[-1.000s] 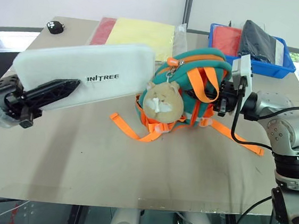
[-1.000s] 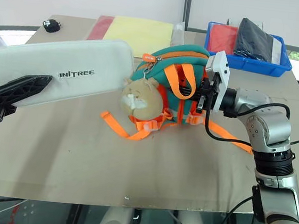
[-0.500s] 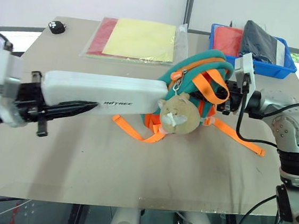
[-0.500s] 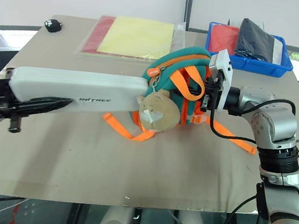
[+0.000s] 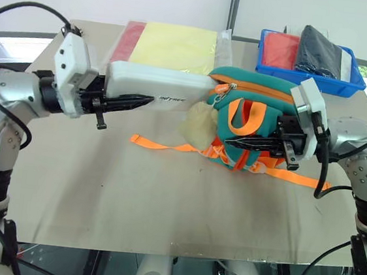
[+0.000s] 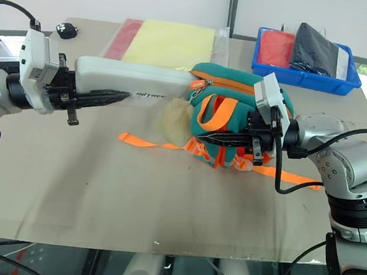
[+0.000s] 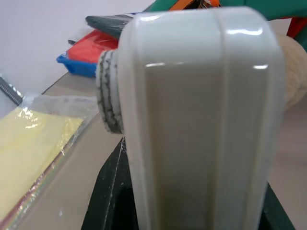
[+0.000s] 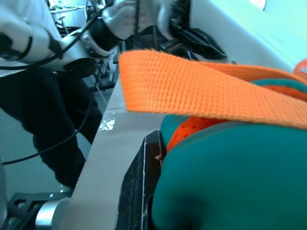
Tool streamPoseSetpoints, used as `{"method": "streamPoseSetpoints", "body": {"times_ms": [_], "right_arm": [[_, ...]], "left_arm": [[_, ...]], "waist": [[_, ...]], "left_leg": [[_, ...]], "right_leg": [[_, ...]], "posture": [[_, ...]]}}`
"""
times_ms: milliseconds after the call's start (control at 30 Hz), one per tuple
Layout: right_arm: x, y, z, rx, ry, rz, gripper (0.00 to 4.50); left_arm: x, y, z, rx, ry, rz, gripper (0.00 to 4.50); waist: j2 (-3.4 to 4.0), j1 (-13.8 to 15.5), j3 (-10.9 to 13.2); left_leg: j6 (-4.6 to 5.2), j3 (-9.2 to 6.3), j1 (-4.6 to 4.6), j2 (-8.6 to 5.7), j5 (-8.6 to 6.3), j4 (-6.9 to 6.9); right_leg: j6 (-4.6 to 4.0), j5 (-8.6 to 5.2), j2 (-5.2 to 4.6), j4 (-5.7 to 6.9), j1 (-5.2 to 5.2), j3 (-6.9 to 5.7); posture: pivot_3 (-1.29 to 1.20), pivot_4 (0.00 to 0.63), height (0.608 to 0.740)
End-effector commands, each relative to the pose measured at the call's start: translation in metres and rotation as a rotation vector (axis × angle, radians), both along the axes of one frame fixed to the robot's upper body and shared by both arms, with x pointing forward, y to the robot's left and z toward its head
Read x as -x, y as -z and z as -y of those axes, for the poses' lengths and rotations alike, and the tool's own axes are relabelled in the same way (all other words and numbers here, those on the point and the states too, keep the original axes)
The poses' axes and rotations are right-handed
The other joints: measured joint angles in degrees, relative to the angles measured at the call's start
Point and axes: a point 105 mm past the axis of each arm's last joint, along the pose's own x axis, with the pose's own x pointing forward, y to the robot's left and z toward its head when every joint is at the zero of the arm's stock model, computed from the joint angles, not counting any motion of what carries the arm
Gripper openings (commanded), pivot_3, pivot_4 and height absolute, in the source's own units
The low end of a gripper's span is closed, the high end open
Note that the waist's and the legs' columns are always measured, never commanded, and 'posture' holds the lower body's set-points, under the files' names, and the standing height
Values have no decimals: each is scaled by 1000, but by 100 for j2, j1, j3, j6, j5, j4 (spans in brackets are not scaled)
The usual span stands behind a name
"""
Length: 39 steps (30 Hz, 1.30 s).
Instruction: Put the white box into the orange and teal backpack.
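left tool (image 5: 131,100): fingers part-spread, pinching the near end of the white box (image 5: 159,84); box held level above the worktop (image 5: 131,198), pointing toward the right tool
white box: flat oblong, smooth glossy translucent plastic, rounded corners, small dark lettering on its side; far end touching the zip opening of the orange and teal backpack (image 5: 256,106), whether it is inside cannot be told
right tool (image 5: 242,142): fingers pressed together, pinching the backpack's teal fabric just below an orange webbing loop (image 5: 244,118)
orange and teal backpack: soft fabric, rounded, propped up at the right tool; woven orange straps (image 5: 163,144) trailing flat on the worktop to either side
plush charm (image 5: 198,127): tan, fuzzy, hanging beneath the box's far end, between the two tools
blue bin (image 5: 310,55): hard plastic, beyond the right tool, holding red and dark items
yellow sheet (image 5: 173,44): in a clear sleeve, beyond the box
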Motion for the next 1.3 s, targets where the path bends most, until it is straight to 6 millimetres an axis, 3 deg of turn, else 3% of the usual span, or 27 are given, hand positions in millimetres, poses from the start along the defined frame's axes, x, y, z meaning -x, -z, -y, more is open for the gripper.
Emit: {"method": "streamPoseSetpoints", "body": {"times_ms": [33, 167, 300, 433, 500, 633, 767, 900, 1000, 1067, 1100, 1200, 1267, 1300], "right_arm": [[23, -15, -3, -30, -120, 56, 41], [26, -16, -3, -41, -138, 42, 41], [29, -24, -1, -84, -151, 29, 41], [30, -29, 0, -108, -152, 28, 41], [30, -29, 0, -116, -148, 28, 41], [18, -22, -5, -129, -59, 59, 41], [11, -9, -4, -107, 12, 67, 41], [13, 5, 3, -80, 64, 59, 41], [12, 9, 5, -84, 116, 62, 41], [5, 13, 7, -79, 185, 68, 0], [1, 15, 8, -77, 220, 69, 0], [-7, 19, 11, -84, 285, 65, 0], [-11, 23, 12, -82, 315, 54, 0], [-12, 24, 13, -79, 319, 52, 0]], "left_arm": [[-7, -12, 10, -41, 74, 125, 966], [-15, -25, 20, -93, 141, 250, 966], [-14, -51, 32, -61, 269, 371, 966], [-13, -52, 35, -58, 329, 364, 966], [-9, -46, 44, -25, 380, 312, 966], [4, -1, 73, -18, 495, 80, 966], [8, 13, 98, 40, 518, -18, 966], [-4, 42, 129, 13, 481, -71, 966], [-19, 50, 147, 39, 404, -106, 966], [-21, 42, 141, 91, 360, -110, 2043], [-23, 38, 136, 118, 334, -107, 2356], [-15, 23, 100, 245, 287, -208, 3707], [-5, 13, 76, 333, 277, -327, 4444], [-1, 9, 67, 369, 263, -384, 4444]], "waist": [[0, 31, 0], [0, 34, 1], [1, 28, 2], [1, -1, 2], [1, -25, 2], [1, -43, 1], [0, -29, 1], [0, -1, -2], [0, -1, -3], [0, -41, -3], [0, -75, -3], [1, -169, -2], [1, -233, -2], [1, -229, -2]], "left_leg": [[0, -2, -1, 0, 0, 1], [0, -12, -23, 0, 0, 22], [2, -17, -53, 1, -1, 50], [5, -17, -57, 1, -3, 55], [6, -18, -56, 3, -3, 54], [6, -20, -54, 3, -3, 57], [6, -30, -56, 3, -3, 69], [6, -33, -44, 1, -3, 74], [6, -32, -44, -1, -3, 78], [7, -33, -44, -2, -2, 80], [7, -33, -41, -1, -3, 80], [7, -33, -30, 4, -2, 69], [6, -34, -28, 18, -3, 67], [6, -35, -30, 22, -3, 64]], "right_leg": [[0, 0, 0, 1, 0, -2], [1, 0, 3, 1, -5, -9], [3, 2, 4, 1, -16, -15], [6, 2, 4, 1, -18, -15], [6, 2, 4, 4, -18, -16], [7, 2, 3, 9, -16, -15], [7, 2, 6, 20, -15, -22], [8, 2, 5, 24, 0, -23], [10, 4, 6, 22, 2, -20], [11, 5, 6, 24, 2, -20], [12, 5, 8, 24, 2, -16], [10, 5, 17, 30, -1, -8], [8, 4, 27, 32, -2, -7], [8, 4, 30, 31, -5, -6]], "posture": [[0, 150, 740], [0, 150, 740], [0, 150, 740], [0, 150, 740], [0, 150, 740], [0, 150, 740], [0, 150, 740], [0, 150, 740], [0, 150, 740], [0, 150, 740], [0, 150, 740], [0, 150, 740], [0, 150, 740], [0, 150, 740]]}}
